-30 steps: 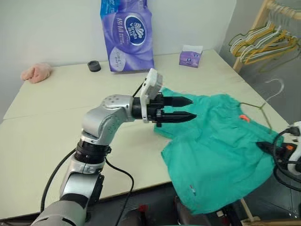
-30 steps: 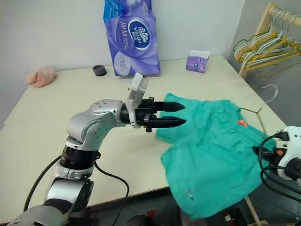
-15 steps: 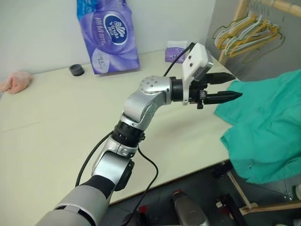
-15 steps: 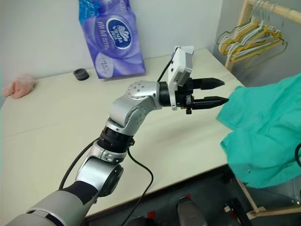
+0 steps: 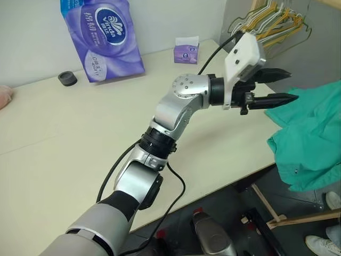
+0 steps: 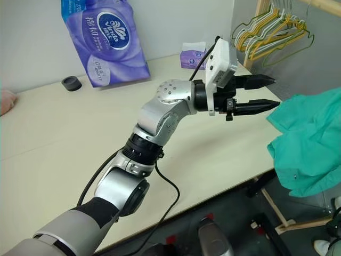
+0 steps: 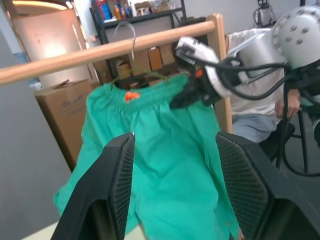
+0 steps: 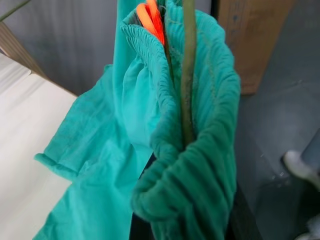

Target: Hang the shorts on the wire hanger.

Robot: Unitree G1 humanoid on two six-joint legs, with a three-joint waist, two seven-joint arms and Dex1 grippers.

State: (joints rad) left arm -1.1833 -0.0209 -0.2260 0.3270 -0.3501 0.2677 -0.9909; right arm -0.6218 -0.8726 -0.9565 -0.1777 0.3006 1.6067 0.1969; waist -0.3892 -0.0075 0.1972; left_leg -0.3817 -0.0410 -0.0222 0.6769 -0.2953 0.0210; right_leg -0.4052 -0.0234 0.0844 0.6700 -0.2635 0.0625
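Note:
The teal-green shorts [image 7: 160,150] hang in the air past the table's right edge, also seen as shorts [image 5: 314,133]. Their gathered waistband [image 8: 185,165], with the orange tag [image 8: 150,15], is bunched around the thin wire hanger [image 8: 188,75]. My right gripper [image 7: 186,99] is shut on that waistband and holds the shorts up. The hanger's hook [image 7: 131,37] rises beside a wooden rail [image 7: 75,57]; I cannot tell whether they touch. My left gripper [image 5: 293,85] is open and holds nothing, pointing at the shorts a short way from them.
The cream table [image 5: 64,138] carries a purple tissue-roll pack [image 5: 101,37], a small tissue box [image 5: 186,52] and a black roll [image 5: 67,78]. A wooden rack with several hangers [image 5: 272,21] stands at the back right. A seated person [image 7: 255,100] is behind the shorts.
The view has swung right. The shorts have come off the table, carried up and to the right by my right gripper. My left gripper followed right and upward, still open.

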